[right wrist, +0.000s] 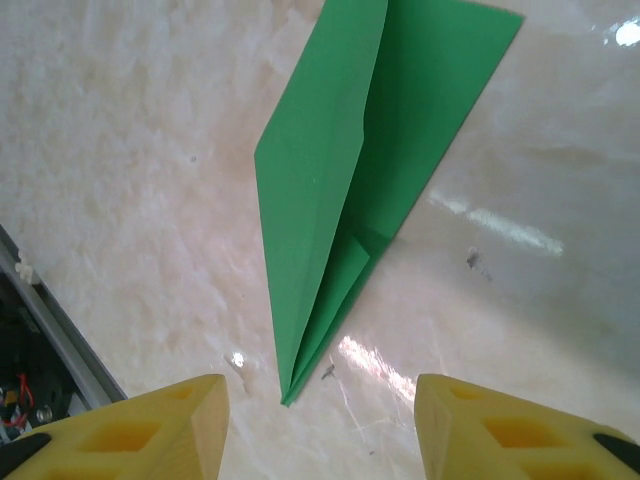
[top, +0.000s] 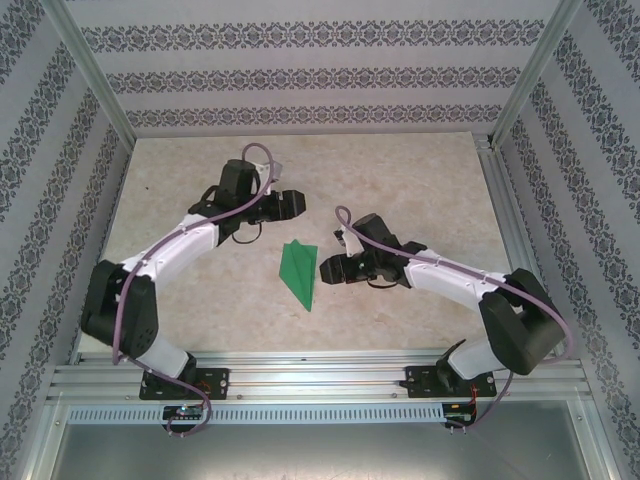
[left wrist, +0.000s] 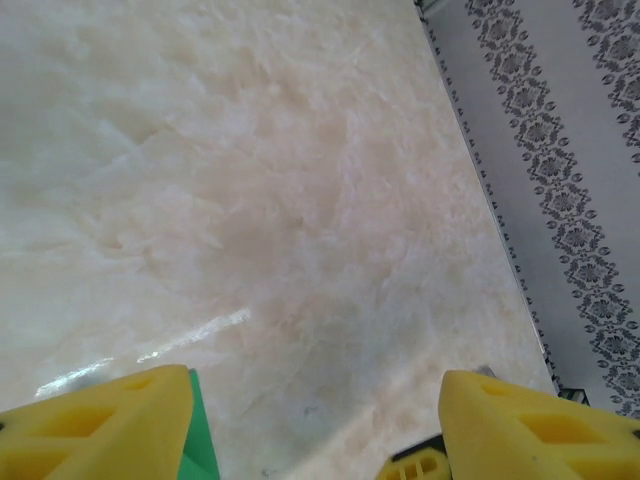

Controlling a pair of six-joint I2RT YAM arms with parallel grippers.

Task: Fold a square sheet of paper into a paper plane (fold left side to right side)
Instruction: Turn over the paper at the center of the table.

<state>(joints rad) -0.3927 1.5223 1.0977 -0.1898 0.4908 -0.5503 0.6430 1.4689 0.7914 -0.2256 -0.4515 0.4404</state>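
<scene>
- While the paper plane (top: pixel 300 271) lies flat mid-frame, both arms bend inward toward it.
- Left tool (top: pixel 289 204) and right tool (top: pixel 326 268) both gape, gripping nothing.

Beige marble-look tbl (top: pixel 420 180) w/ glare; patterned wallpaper walls (top: pixel 300 60); alu rails (top: pixel 300 380) near edge.

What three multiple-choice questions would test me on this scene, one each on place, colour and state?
1. Where is the paper plane? A on the table; B in a box; C on a shelf.
2. Its colour? A red; B green; C white.
3. The right gripper is: A shut on the plane; B shut, empty; C open.
Answers: A, it lies on the table beside the right gripper; B, bright green; C, its yellow fingers stand apart, gripping nothing.
</scene>
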